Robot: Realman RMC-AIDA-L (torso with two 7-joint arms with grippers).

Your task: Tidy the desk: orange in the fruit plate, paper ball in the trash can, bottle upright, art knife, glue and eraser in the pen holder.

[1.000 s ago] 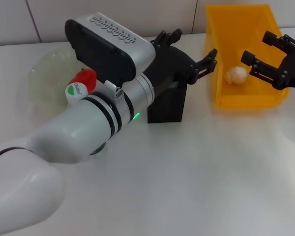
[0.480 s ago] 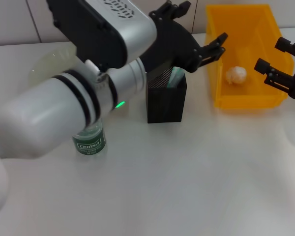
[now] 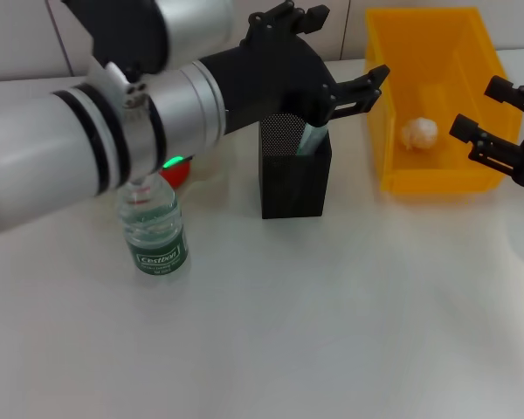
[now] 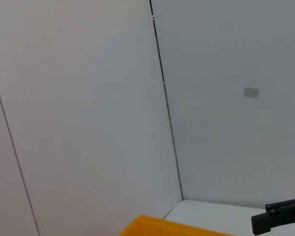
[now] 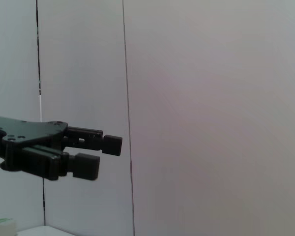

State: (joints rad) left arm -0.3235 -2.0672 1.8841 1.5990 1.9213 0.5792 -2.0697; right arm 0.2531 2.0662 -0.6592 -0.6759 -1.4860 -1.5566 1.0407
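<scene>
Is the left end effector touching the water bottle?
Apart. In the head view the left end effector is open above the pen holder, away from the upright water bottle.

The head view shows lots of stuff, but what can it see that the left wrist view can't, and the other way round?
Only the head view shows the upright water bottle, the black pen holder, the paper ball inside the yellow bin and the open left gripper above the pen holder. The left wrist view shows more of the tall wall panels with a dark seam. Both show the yellow bin and the open right gripper, though the left wrist view catches only the bin's edge and one gripper fingertip.
</scene>
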